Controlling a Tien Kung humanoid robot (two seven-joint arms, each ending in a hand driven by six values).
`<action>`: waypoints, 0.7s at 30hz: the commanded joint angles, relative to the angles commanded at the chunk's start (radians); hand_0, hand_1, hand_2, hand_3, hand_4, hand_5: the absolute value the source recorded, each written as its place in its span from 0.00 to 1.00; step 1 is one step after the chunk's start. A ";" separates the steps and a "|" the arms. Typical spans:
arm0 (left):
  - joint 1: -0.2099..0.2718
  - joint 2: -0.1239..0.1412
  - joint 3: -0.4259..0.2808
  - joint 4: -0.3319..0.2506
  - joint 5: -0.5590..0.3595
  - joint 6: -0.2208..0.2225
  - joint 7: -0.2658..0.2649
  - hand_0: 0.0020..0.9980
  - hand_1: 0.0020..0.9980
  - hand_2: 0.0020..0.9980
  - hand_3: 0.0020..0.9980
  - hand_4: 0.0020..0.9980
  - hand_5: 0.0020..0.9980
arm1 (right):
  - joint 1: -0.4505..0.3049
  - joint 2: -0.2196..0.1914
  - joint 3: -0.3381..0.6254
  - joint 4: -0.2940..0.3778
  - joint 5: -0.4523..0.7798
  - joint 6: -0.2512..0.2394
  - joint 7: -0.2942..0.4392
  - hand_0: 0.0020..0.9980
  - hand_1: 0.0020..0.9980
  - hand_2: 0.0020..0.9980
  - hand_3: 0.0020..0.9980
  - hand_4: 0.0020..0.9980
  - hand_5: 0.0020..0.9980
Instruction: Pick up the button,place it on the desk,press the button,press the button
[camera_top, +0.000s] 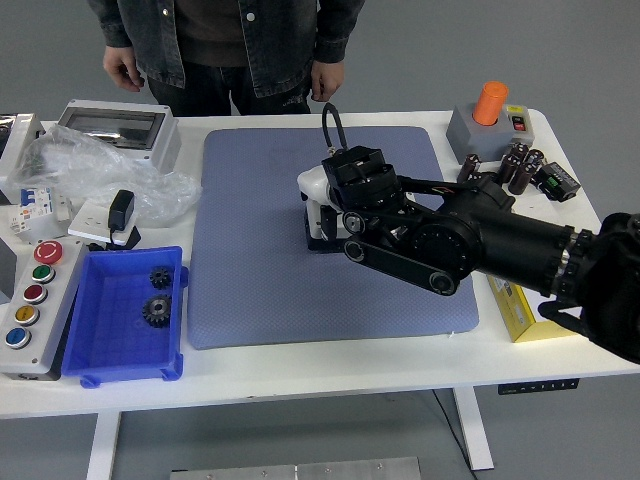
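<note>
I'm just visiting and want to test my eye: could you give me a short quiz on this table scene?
1. True or false: the right hand is over the blue mat.
2. What lies in the blue bin? A) gears B) batteries C) nothing
3. What colour is the top button on the button panel at the left edge?

Key: 1 true. 2 A, two dark gears. 3 red.
</note>
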 joint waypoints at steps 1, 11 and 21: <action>0.000 0.000 0.002 0.000 -0.001 0.000 0.000 0.59 0.62 0.60 0.61 0.57 0.44 | 0.002 0.000 -0.005 -0.014 0.013 -0.021 0.000 1.00 0.61 0.69 0.64 0.63 0.00; 0.000 0.000 0.007 -0.001 0.000 -0.003 -0.003 0.59 0.62 0.61 0.61 0.57 0.45 | 0.009 0.000 -0.026 -0.064 0.101 -0.145 0.000 1.00 0.61 0.70 0.64 0.62 0.00; -0.003 0.001 0.015 -0.001 -0.005 -0.004 -0.004 0.59 0.62 0.61 0.61 0.58 0.45 | 0.003 0.000 -0.024 -0.031 0.127 -0.178 0.000 1.00 0.61 0.71 0.64 0.61 0.00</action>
